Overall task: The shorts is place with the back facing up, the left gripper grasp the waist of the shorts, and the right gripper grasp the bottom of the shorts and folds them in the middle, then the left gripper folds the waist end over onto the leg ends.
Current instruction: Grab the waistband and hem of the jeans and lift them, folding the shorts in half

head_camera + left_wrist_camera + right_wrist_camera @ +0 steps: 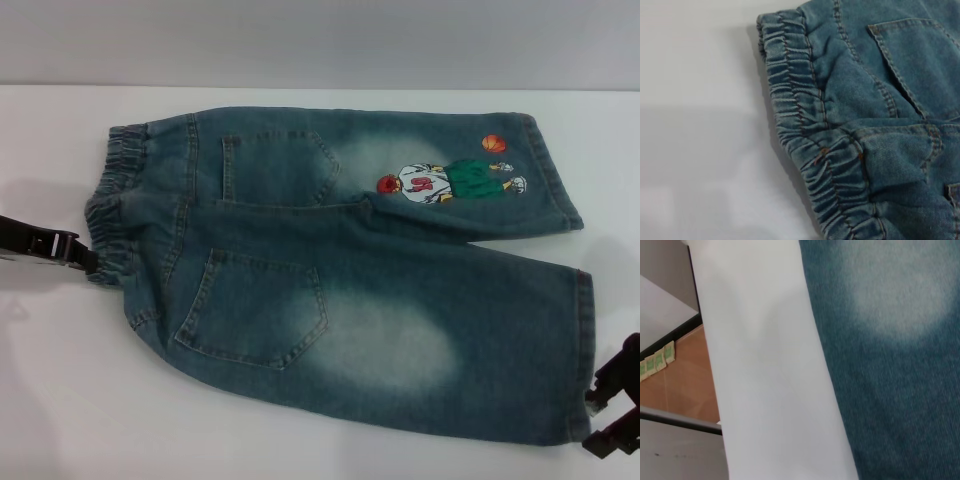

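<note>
From where I stood, the shorts (350,270) lay flat on the white table (60,400), back up and not yet folded, so I judged the job to be at its very first step: the left arm in at the waist, the right closing in for its grasp. Nearest me, the near leg spread wide and smooth, its denim faded blue-green with a big bleached pale patch, ending in a straight stitched hem; the right gripper (615,405) hung just off that hem at the bottom of the shorts (583,350), black and blocky, holding nothing, and its fingers were parted. A stitched patch pocket (255,310) sat on that leg, flat and five-sided. At the other end the left gripper (82,258) reached in low, its dark tip right at the waist of the shorts (118,210), a puckered, ruffled elastic band, darker than the rest; whether it had bitten the cloth I could not tell. Farther back lay the second pocket and the far leg with its embroidered basketball player (450,180) and orange ball. Next, I reckoned, the right clamp had to pinch its edge firmly.
</note>
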`<state>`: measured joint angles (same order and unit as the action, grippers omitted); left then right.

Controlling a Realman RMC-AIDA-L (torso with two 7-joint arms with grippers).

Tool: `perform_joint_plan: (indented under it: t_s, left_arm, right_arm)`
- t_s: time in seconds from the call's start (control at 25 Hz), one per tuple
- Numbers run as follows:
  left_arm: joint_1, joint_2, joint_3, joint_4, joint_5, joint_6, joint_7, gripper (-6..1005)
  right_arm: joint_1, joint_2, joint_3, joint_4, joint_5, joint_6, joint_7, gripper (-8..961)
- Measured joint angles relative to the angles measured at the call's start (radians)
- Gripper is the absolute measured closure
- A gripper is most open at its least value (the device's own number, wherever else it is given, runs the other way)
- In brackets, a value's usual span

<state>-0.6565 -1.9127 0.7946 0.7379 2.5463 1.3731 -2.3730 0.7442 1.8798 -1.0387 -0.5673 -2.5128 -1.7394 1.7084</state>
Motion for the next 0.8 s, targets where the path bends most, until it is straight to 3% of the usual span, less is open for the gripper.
perform_joint_plan:
  t_s: [0.44,0.8]
  left_arm:
    - [0.002,-0.003,0.000,0.000,0.000,0.003,0.008,970]
    - [0.003,0.000,0.000,0.000,0.000,0.003,0.009,970]
  right_arm:
    - [0.008,0.044,-0.008,-0.047,-0.004,-0.015,0.007,393]
    - [0.009,0.053,-0.012,-0.049,-0.015,-0.017,0.016,392]
